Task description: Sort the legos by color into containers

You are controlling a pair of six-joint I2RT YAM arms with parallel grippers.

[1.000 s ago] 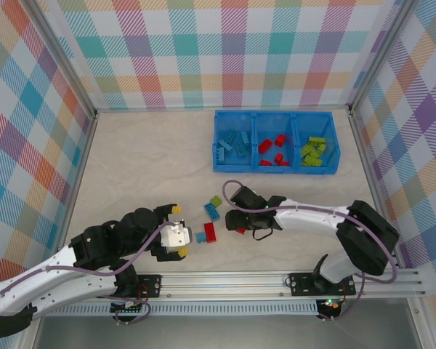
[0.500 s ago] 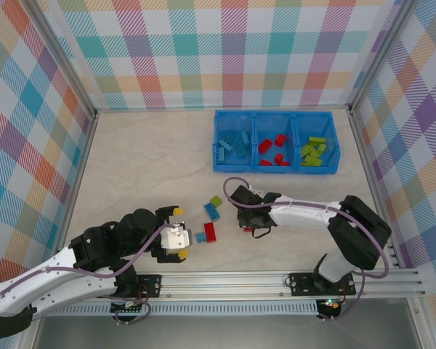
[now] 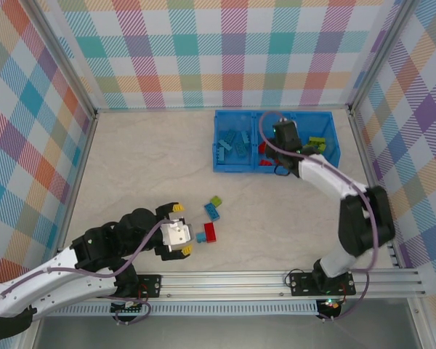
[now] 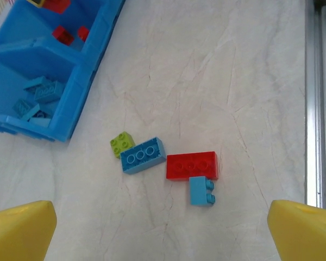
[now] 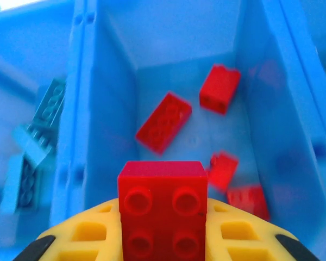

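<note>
- Your right gripper (image 3: 283, 137) is clamped on a red brick (image 5: 163, 206) above the middle compartment of the blue bin (image 3: 276, 169).
- Your left gripper (image 3: 181, 228) is spread wide, well apart from that bin.

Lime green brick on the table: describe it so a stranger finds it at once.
From the blue bin at the far side of the table, come toward the near edge to four loose bricks. The lime green brick is the one nearest the bin, beside a light blue bar. It is a small square, the only green one outside the bin.
</note>
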